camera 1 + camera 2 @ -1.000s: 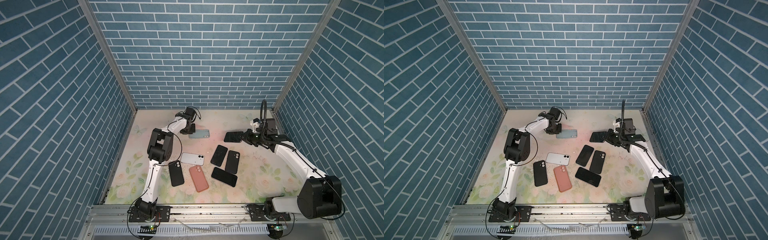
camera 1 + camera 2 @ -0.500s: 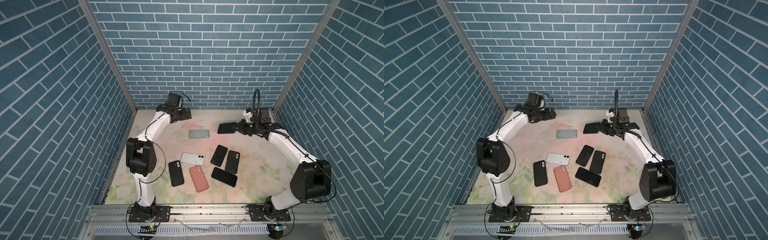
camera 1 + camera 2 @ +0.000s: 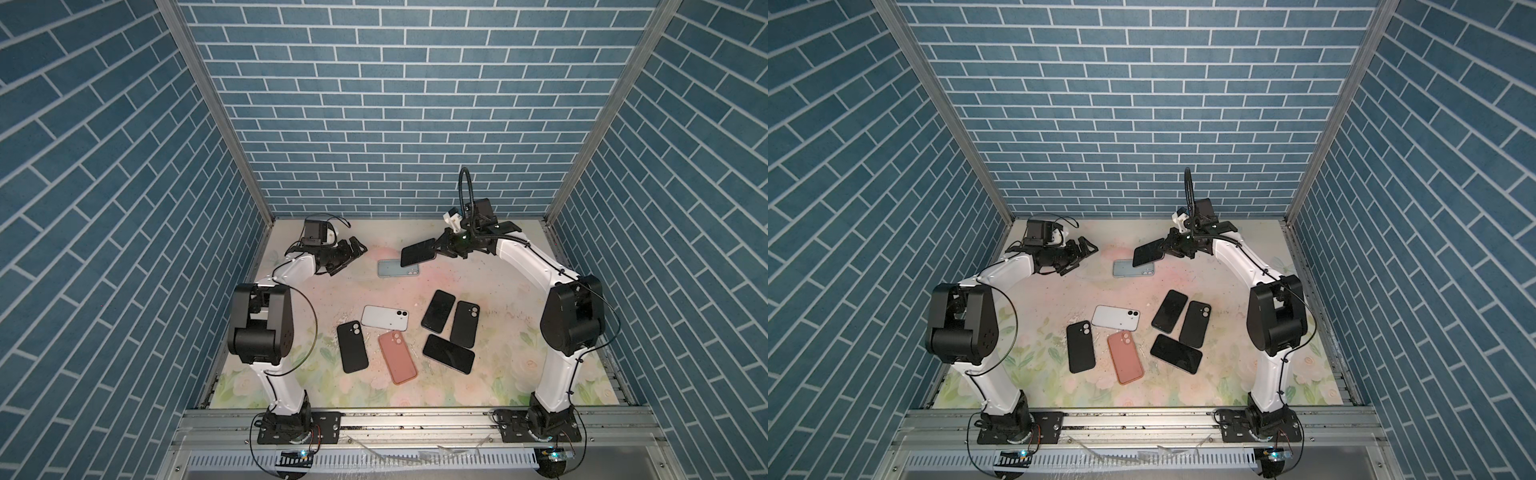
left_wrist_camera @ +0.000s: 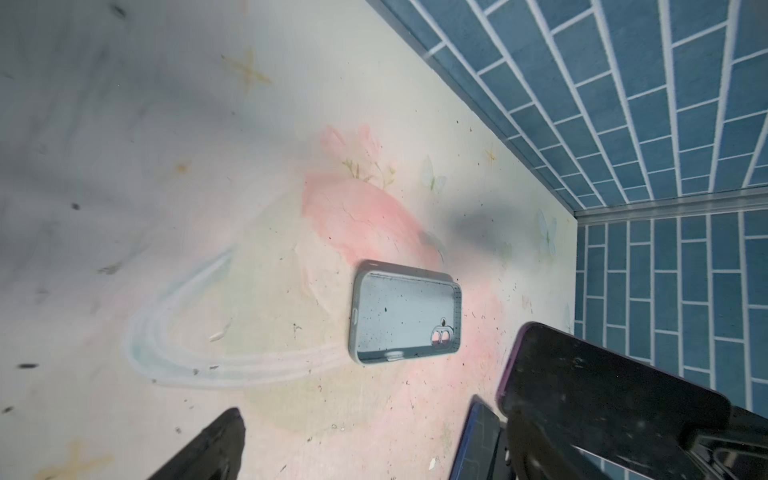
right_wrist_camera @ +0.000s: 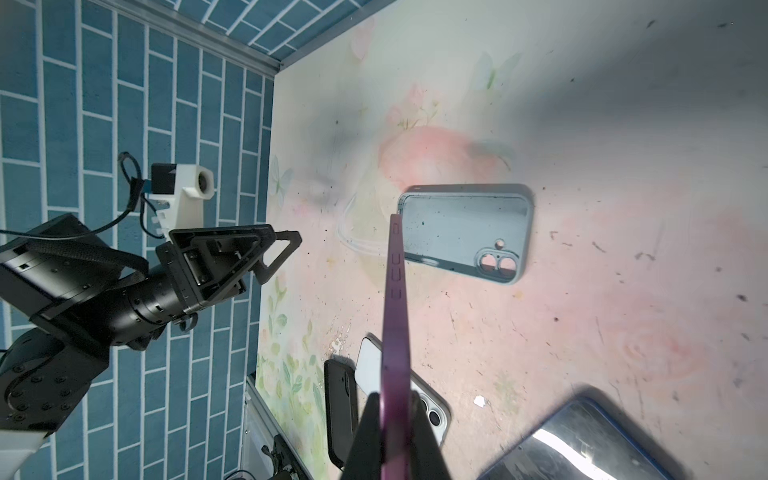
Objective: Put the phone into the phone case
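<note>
Counter: floral mat, spare handsets clustered near centre

Pale blue case: flat, open side up, far centre

Phone: tilted in air above case's right end, pinched by right gripper

Left gripper: spread wide, empty, left of case

Risk: tilted phone catches rim, unbraced case slides

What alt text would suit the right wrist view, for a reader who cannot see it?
The right gripper holds a thin purple-edged phone edge-on above a floral mat, near an empty pale blue phone case lying open side up. The open left gripper hovers before a blue brick wall.
</note>
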Available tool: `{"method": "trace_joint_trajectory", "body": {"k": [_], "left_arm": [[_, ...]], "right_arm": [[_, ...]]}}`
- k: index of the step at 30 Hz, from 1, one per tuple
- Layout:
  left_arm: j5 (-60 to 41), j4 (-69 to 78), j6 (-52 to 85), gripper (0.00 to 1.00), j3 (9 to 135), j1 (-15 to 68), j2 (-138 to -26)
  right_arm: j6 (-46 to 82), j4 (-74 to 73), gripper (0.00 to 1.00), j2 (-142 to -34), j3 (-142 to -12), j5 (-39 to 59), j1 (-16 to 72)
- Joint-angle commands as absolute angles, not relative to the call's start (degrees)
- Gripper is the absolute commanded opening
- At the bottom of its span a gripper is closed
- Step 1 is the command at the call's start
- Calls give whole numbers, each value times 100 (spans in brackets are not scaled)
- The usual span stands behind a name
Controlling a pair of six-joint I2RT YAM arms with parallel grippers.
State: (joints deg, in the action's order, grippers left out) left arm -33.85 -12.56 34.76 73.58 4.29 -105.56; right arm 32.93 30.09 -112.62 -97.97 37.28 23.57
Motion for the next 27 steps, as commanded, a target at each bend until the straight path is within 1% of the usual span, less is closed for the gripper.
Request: {"method": "trace_joint_trajectory", "body": {"k": [1, 3, 11, 27], "left_arm": [[-3887, -839, 3787, 100, 7355, 465, -10817], [-3920, -610, 3902, 100, 7332, 515, -10972], [-3765, -626, 3899, 100, 7704, 785, -11558], [-3682, -6, 4342, 100, 8083, 1059, -12477]], "right_arm": [[3047, 3116, 0, -11765, -10335, 4237, 2404], [2980, 3169, 0, -12058, -10608, 4364, 2417], [2944, 3304, 0, -12821, -11138, 4568, 2433], [3134, 3269, 0, -13640, -11453, 4745, 2452]]}}
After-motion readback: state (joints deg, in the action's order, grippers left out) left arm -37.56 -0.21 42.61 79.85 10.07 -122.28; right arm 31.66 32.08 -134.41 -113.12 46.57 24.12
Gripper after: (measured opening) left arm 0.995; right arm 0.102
